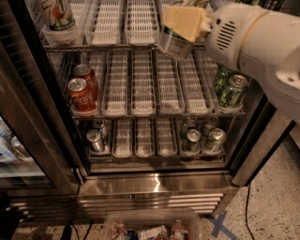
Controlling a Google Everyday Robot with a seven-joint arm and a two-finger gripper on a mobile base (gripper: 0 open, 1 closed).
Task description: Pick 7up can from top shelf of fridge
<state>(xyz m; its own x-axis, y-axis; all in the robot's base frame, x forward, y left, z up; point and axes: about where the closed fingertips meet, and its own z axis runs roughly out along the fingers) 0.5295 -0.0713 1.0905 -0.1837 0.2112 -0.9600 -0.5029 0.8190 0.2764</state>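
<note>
Camera view | 7up can (56, 14) far left of hand (180, 29) | hand seemingly pinching silver can (172, 43)

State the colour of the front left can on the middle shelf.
The can is red, camera view; the gripper is at the top shelf.

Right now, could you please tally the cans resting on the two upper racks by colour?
Pale 7up can: 1
Red Coca-Cola cans: 2
Dark green cans: 2
Total: 5
The gripper hovers by the top shelf, right of centre.
</note>
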